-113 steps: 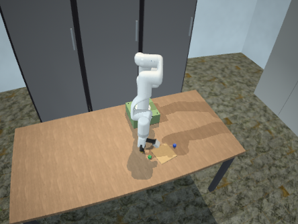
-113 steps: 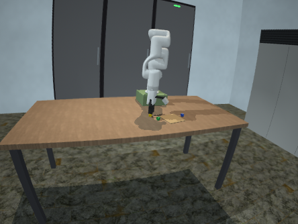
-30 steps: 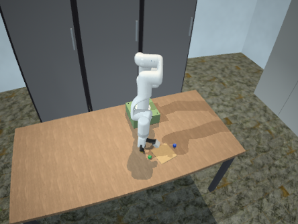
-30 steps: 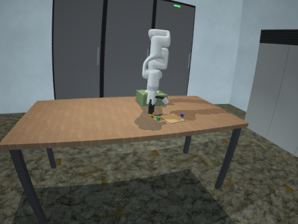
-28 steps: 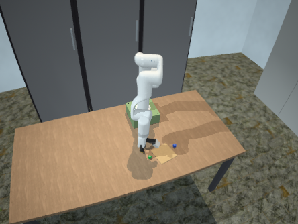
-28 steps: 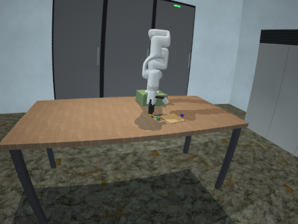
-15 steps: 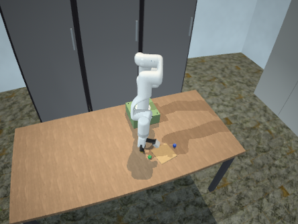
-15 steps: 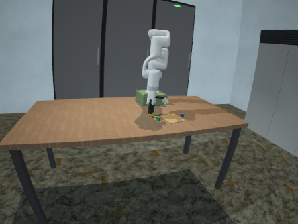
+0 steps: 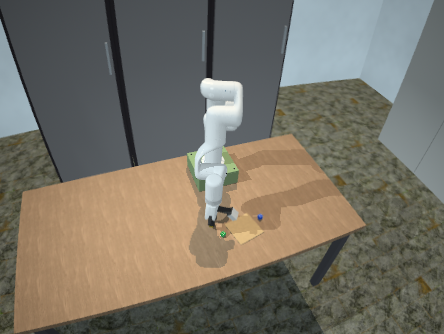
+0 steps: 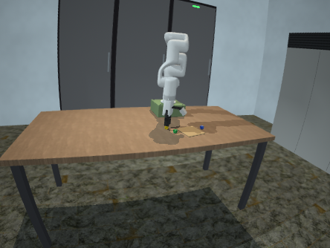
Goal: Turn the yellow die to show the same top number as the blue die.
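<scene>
The yellow die [image 10: 166, 128] lies on the table just left of the tan mat [image 9: 246, 228], which also shows in the exterior view [image 10: 192, 131]. The die is small and mostly hidden by the fingers in the top view. My gripper [image 9: 213, 222] points straight down right over it, with its fingers [image 10: 166, 122] partly open and nothing gripped between them. The blue die [image 9: 259, 217] [image 10: 201, 127] sits on the table at the mat's far corner, off the mat. I cannot read the numbers on the dice.
A green die [image 9: 223, 233] [image 10: 175, 131] lies on the table close beside the yellow die and the mat's left edge. The arm's green base block [image 9: 212, 170] stands behind. The table's front edge is near the mat.
</scene>
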